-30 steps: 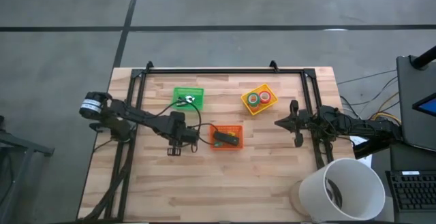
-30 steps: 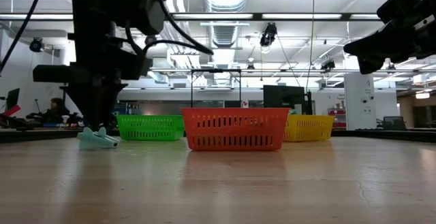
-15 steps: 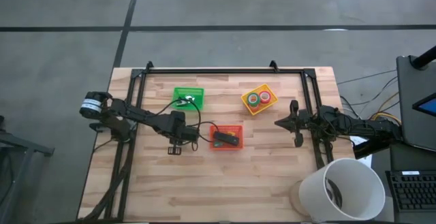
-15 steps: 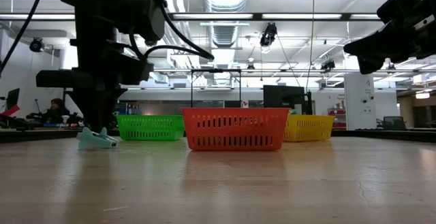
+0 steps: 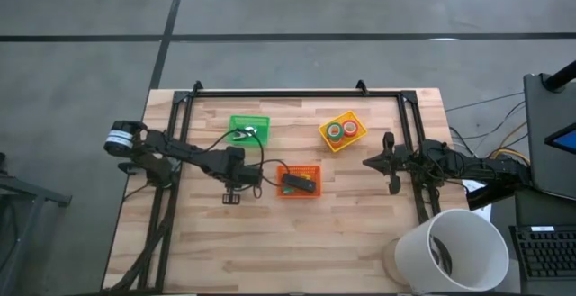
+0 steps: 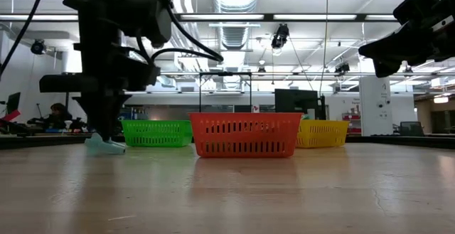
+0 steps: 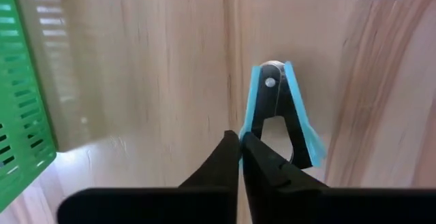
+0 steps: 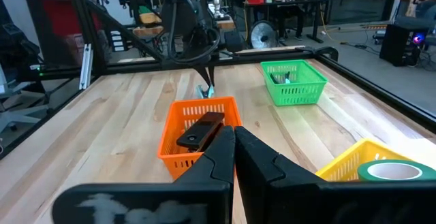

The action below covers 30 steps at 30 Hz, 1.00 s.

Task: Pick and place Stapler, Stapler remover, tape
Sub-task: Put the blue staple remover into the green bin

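The staple remover (image 7: 281, 115), pale blue with a black inside, lies flat on the wood left of the orange basket (image 5: 299, 181) and also shows in the low view (image 6: 110, 147). My left gripper (image 7: 239, 141) is shut, pointing down, with its tips at one blue wing of the staple remover. The black stapler (image 8: 201, 130) lies in the orange basket. The tape rolls (image 5: 342, 130) sit in the yellow basket (image 5: 343, 143). My right gripper (image 8: 235, 139) is shut and hangs in the air over the table's right side (image 5: 389, 163). My left gripper comes from above with its shut fingers (image 7: 253, 150) beside the staple remover's blue wing (image 7: 253, 108), near its open end. I cannot tell whether the fingers touch it. The staple remover lies flat on the table.
A green basket (image 5: 248, 130) stands toward the far edge, behind my left gripper, with small items inside. A black frame (image 5: 288, 94) runs along the table's far, left and right sides. A white bucket (image 5: 450, 251) sits off the near right corner. People show in the room beyond.
My left gripper has come down a little toward the staple remover, and in the low view its tips now reach the remover's top middle. My right arm has kept still.
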### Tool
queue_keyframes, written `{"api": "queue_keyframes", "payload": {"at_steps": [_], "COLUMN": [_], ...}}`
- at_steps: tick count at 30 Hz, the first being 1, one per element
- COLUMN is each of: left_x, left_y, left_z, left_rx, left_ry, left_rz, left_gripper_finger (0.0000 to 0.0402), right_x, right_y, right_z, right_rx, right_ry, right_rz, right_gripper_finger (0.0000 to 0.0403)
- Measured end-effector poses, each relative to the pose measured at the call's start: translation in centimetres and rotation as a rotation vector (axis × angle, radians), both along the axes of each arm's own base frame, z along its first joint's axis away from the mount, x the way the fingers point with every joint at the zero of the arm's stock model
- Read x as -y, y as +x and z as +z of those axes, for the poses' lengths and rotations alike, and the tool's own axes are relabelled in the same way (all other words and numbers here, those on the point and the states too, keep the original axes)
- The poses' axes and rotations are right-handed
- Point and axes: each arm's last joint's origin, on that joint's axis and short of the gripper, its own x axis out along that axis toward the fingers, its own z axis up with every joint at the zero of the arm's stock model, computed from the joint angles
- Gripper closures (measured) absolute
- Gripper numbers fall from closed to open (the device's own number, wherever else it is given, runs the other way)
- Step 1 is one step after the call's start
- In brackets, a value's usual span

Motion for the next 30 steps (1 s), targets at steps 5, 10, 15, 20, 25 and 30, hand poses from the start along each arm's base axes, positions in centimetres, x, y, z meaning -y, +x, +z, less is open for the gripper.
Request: {"api": "queue_keyframes", "payload": {"at_steps": [5,10,15,20,25,30], "left_x": [0.0,0.0,-0.1,-0.5,-1.5,-3.1], "left_y": [0.3,0.8,1.4,1.8,2.2,2.6], "left_z": [0.3,1.0,2.1,3.1,4.1,5.3], "left_rx": [0.014,0.033,0.050,0.055,0.058,0.060], "left_ry": [-0.006,0.000,0.040,0.087,0.154,0.296], "left_rz": [-0.003,-0.003,-0.014,-0.019,-0.013,0.007], "left_gripper_finger": [0.0396,0.0399,0.0401,0.0401,0.0401,0.0401], "right_x": [0.0,0.0,0.0,0.0,0.0,0.0], "right_y": [0.0,0.0,0.0,0.0,0.0,0.0], "right_z": [0.0,0.0,0.0,0.0,0.0,0.0], "right_rx": [0.000,-0.001,0.000,0.000,0.000,0.000], "right_ry": [0.000,0.000,0.000,0.000,0.000,0.000], "right_rz": [0.000,0.000,0.000,0.000,0.000,0.000], "right_gripper_finger": [0.0394,0.0394,0.0394,0.0394,0.0394,0.0394]}}
